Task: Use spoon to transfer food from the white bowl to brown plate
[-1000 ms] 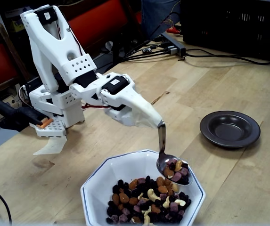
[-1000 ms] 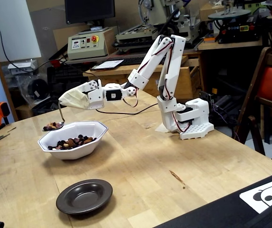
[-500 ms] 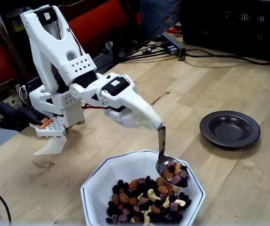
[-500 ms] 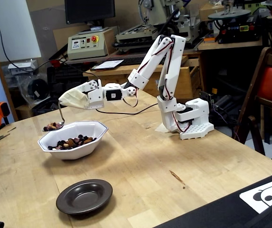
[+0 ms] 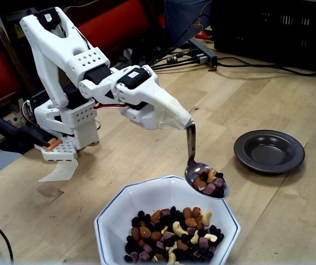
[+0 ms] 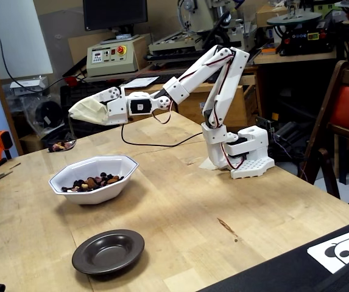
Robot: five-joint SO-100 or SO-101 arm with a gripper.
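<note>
My gripper (image 5: 184, 122) is wrapped in beige tape and shut on the handle of the silver spoon (image 5: 191, 144). The spoon hangs down, its bowl loaded with food (image 5: 210, 181): almonds, a cashew and dark fruit. It hovers just above the far right rim of the white octagonal bowl (image 5: 111, 208), which holds more food (image 5: 171, 231). The dark brown plate (image 5: 269, 150) lies empty to the right, apart from the spoon. In the other fixed view the gripper (image 6: 78, 114) holds the loaded spoon (image 6: 61, 146) behind and left of the white bowl (image 6: 116, 183); the plate (image 6: 108, 250) lies nearer the camera.
The arm's white base (image 5: 64, 124) stands at the back left of the wooden table. Cables (image 5: 246, 63) and a black crate (image 5: 273, 27) lie beyond the plate. An orange tool (image 6: 0, 146) sits at the table's left edge, a chair (image 6: 345, 115) at right.
</note>
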